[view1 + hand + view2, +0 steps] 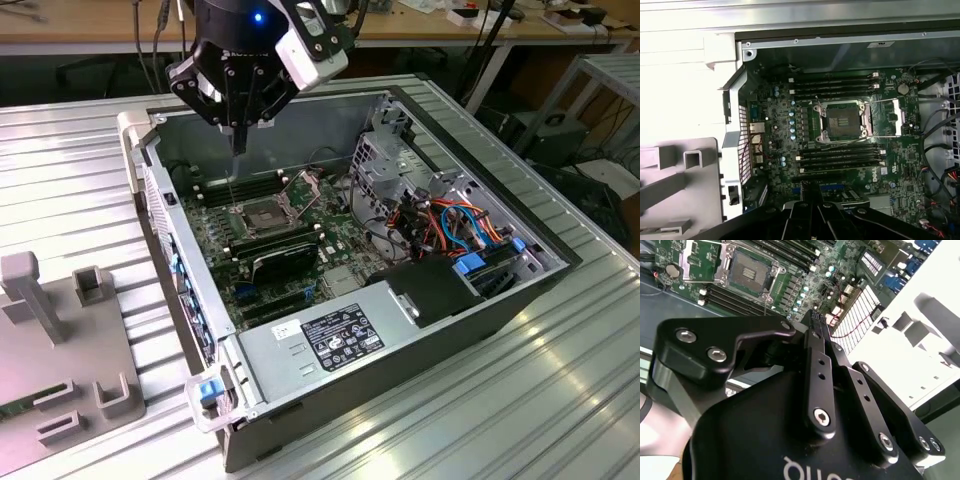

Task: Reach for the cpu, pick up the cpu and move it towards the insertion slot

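In the exterior view, we see the arm (250, 25) cut off by the frame's top edge above the gripper (237, 138). In the second wrist view, its black body hides much of the motherboard (800, 287).

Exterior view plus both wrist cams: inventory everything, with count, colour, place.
computer case: 1, dark grey, open, on the table
table: 1, ribbed silver, under the case
motherboard: 1, green, inside the case
insertion slot: 1, silver frame, dark centre, bracket raised, on the motherboard
memory slots: two banks, dark, either side of the insertion slot
card: 1, glossy black, on the motherboard beside one bank
power supply: 1, grey with a black label, inside the case
cables: several, orange, blue and red, case's end at the exterior view's right
fixture: 1, grey, exterior view's left
gripper: 1, black, shut, over the motherboard near the insertion slot
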